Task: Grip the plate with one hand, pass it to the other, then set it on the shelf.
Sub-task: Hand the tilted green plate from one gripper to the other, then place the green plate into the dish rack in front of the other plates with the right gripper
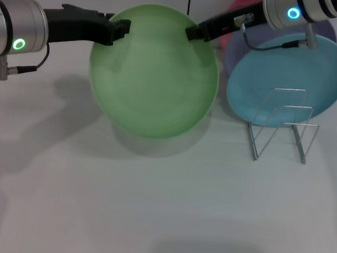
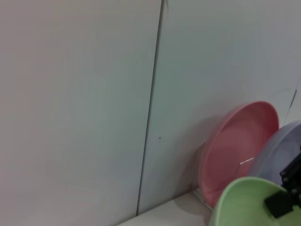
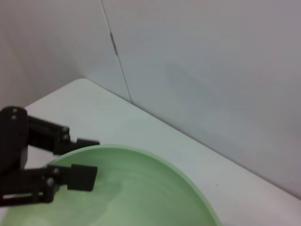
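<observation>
Wire shelf — green plate between both grippers

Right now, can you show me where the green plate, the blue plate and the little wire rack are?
green plate (image 1: 155,73): head view, middle of its dished face.
blue plate (image 1: 288,71): head view, its face above the rack.
wire rack (image 1: 284,131): head view, front wire loops.

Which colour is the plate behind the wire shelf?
Light blue plate, seen best in the head view, behind the shelf.

Light green plate, light blue plate (pink plate), black pincers.
</observation>
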Robot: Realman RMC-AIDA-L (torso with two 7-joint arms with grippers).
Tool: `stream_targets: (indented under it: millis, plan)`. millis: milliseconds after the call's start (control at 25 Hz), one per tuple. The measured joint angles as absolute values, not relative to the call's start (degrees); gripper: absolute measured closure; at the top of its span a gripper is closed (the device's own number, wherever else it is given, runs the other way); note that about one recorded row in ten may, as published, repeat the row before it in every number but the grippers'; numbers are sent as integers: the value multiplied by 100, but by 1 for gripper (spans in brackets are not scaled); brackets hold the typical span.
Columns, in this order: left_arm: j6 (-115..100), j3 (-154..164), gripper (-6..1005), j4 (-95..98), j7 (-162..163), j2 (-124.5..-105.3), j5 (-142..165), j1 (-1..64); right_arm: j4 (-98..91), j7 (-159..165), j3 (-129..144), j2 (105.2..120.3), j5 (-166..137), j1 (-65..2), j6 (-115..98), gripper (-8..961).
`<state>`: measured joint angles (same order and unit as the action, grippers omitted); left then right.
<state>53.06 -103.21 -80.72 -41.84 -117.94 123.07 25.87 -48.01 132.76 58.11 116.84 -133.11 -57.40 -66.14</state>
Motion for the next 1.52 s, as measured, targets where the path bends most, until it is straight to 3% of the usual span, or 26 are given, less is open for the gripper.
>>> stream_targets:
  millis: [560, 760, 1000, 1320, 1520]
  plan:
    - [5264, -10416, 484, -8304, -4395, -11813, 12131, 2549, -5386, 13625, 5949, 11682, -13643, -5489, -6870, 909]
    - [4649, -10347, 250, -8467, -4680, -11825, 12073, 2336, -6173, 13755, 5941, 11680, -13906, -5249, -7291, 913]
    - [3688, -10077, 136, -8487, -5020, -11828, 12065, 2065, -7335, 13767, 5913, 11654, -14183, -4817, -7847, 914]
    - [2638, -9667, 140, -8409, -5120, -11822, 12064, 1730, -9028, 13340, 5739, 11596, -14362, -4411, -8626, 915]
    - [2360, -9493, 140, -8302, -5118, -11832, 12062, 1648, -9966, 12716, 5796, 11707, -14628, -4144, -9021, 915]
